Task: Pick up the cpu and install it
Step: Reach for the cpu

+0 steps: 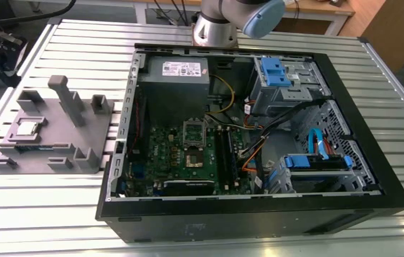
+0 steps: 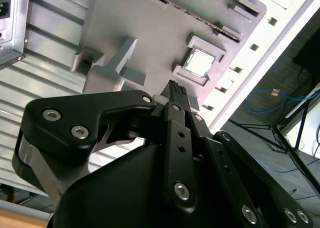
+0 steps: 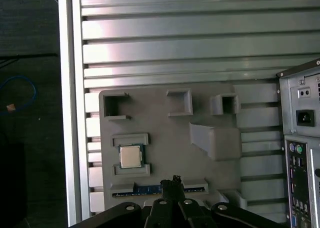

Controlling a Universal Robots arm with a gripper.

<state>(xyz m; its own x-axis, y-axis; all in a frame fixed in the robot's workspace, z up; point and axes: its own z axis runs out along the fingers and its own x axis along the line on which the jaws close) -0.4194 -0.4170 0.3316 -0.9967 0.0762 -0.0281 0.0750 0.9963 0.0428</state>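
While the cpu (image 1: 29, 127) lay flat in its square pocket on the grey fixture (image 1: 101, 131), silvery top up, nothing touched it. In the exterior view the fixture sat on the slatted metal table (image 1: 45, 203) in the left of the frame, just beside the open computer case (image 1: 259, 214), and the cpu was in the fixture's left part. Inside the case, the motherboard (image 1: 166, 155) carried a silver socket frame (image 1: 193, 144) near its middle. The arm (image 1: 220, 27) stood at the top edge of that frame, behind the case.

In both wrist views the gripper (image 2: 176, 88) (image 3: 172, 182) was clenched, its black fingers pressed together with nothing between them, and it hung well apart from the cpu (image 2: 200, 62) (image 3: 130, 156). A long thin memory stick (image 3: 150, 189) rested in a slot of the fixture (image 3: 160, 118) near the cpu's pocket.
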